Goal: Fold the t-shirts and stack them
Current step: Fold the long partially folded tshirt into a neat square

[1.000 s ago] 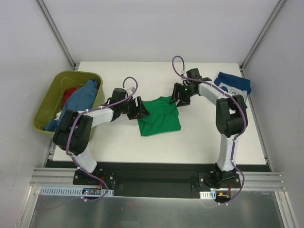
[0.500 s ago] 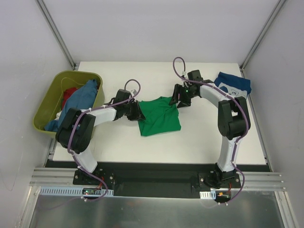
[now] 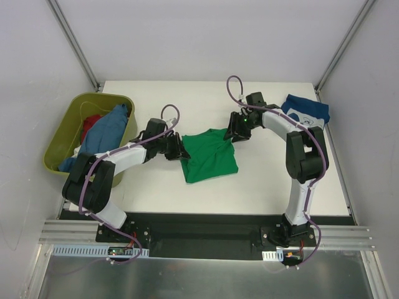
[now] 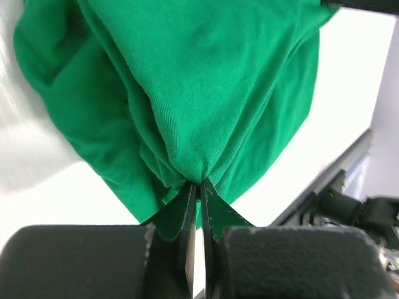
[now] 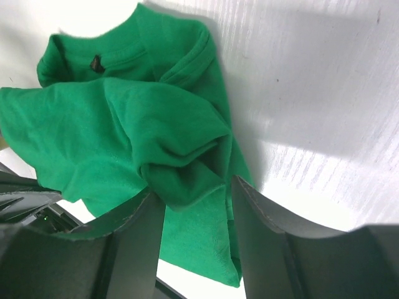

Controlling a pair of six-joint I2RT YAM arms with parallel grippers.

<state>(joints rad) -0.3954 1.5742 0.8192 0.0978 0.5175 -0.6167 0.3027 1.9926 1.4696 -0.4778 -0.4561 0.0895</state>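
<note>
Though overhead hides it, wrist views show my left gripper (image 4: 199,185) clamped on the rumpled green shirt (image 4: 187,81), my right gripper (image 5: 194,192) spread astride it.

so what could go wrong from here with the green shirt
The left pincer holds only a thin pinch of the green t-shirt at its tips; a pull could slip it free.
The right pincer stands open astride a bunched fold, so closing may catch several layers and spoil the fold.
</note>
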